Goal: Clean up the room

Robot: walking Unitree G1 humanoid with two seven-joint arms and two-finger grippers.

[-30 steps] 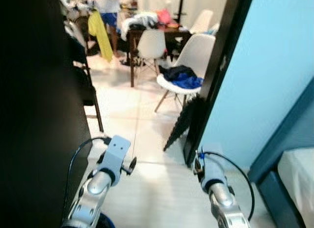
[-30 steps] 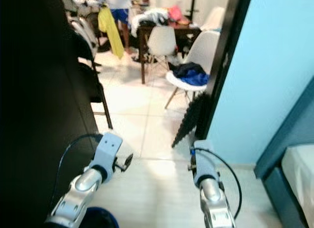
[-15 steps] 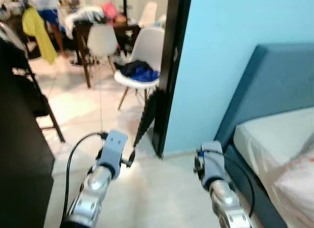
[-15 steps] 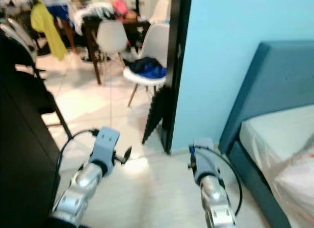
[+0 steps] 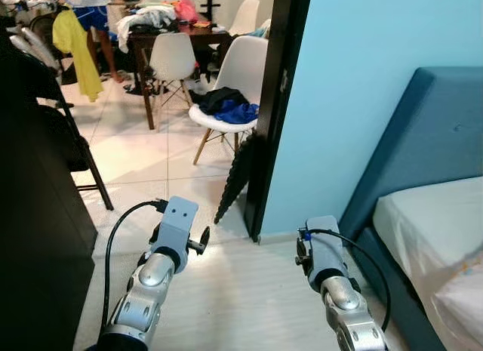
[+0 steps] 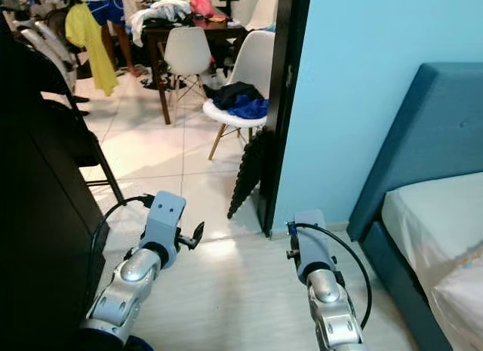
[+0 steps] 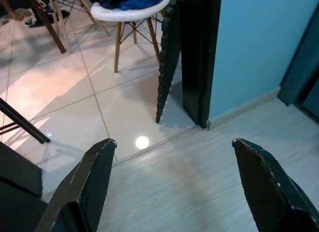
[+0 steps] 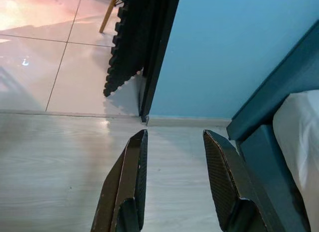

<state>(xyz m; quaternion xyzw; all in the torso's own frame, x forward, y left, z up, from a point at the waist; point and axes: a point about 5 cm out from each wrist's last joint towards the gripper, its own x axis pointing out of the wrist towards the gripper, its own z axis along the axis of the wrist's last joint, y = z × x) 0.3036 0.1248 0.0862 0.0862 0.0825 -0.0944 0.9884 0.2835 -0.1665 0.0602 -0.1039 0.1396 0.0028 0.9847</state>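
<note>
Both arms reach forward low over the pale wood floor, just inside a doorway. My left gripper is open wide with nothing between its fingers. My right gripper is open too, with a narrower gap, and holds nothing. In the tiled room beyond the doorway, dark and blue clothes lie heaped on a white chair. More clothes are piled on a dark wooden table. A yellow garment hangs at the far left.
A black door frame stands ahead with a black foam mat leaning on it. A blue wall and a blue bed are on the right. A dark cabinet and black chair stand left. A person stands far back.
The whole picture has swung to the right, bringing the bed into view and moving the cabinet off to the left. Both arms keep the same pose.
</note>
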